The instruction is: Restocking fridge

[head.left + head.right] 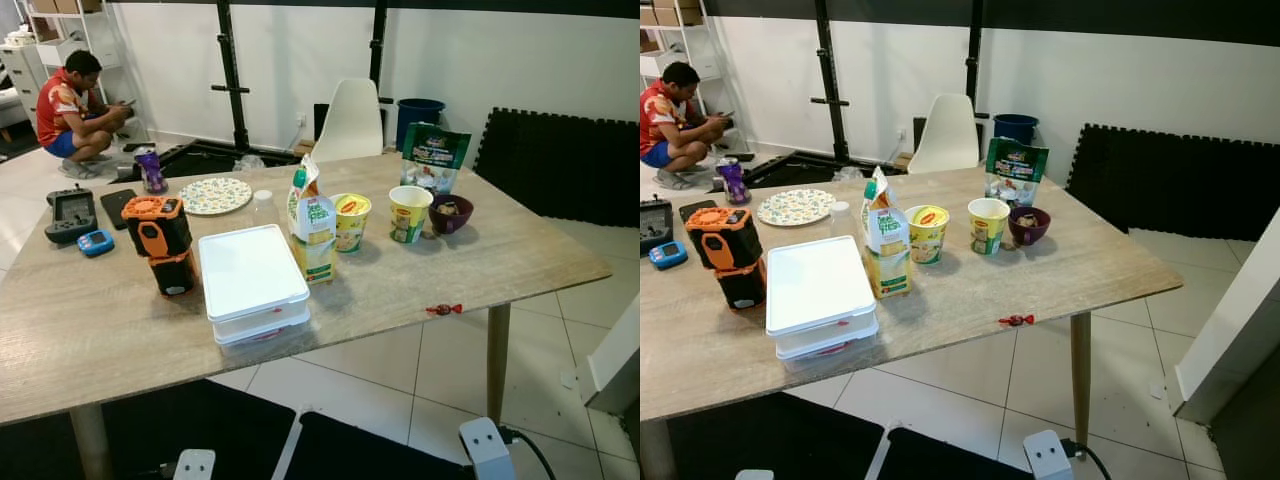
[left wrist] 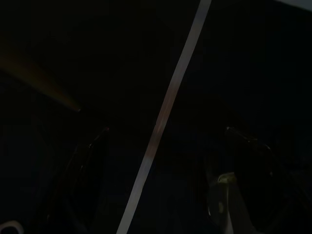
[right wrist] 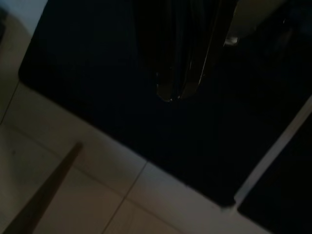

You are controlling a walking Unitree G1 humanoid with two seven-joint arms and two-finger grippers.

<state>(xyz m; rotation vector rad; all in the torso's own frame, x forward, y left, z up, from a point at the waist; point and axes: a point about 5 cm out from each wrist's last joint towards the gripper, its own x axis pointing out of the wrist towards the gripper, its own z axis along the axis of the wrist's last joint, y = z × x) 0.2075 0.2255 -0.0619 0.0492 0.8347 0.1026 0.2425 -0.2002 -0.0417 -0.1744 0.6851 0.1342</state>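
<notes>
The goods to restock stand on the counter [image 1: 420,290], none yet taken up, and both arms hang idle below its edge. The right tool [image 3: 176,95], seen in its wrist view over a dark mat and pale floor tiles, has its two black fingers closed together on nothing; the left wrist view is too dark to tell how the left tool stands. Nearest the front edge is a stack of two white lidded boxes [image 1: 250,285]. They look stiff and smooth, probably slippery, and too broad for one narrow pinch, so a grip across a short side or a two-arm lift under the rims would suit best. Just beside the boxes stands a carton [image 1: 311,228] with a peaked top and a green cap. It is likely light to middling, and its walls give under pressure, so it should be held upright around the middle, gently. Next along are a yellow cup [image 1: 350,221] and a white cup [image 1: 409,213], thin-walled and light, easily crushed; they are best taken low on the body. Near the white cup sits a small dark bowl [image 1: 451,213], open and with something in it, to be carried level by its rim. Behind it a green pouch [image 1: 434,156] stands upright, soft and crinkly, easiest to pinch at the top seam. A wrapped sweet [image 1: 443,309] lies alone near the front edge.
</notes>
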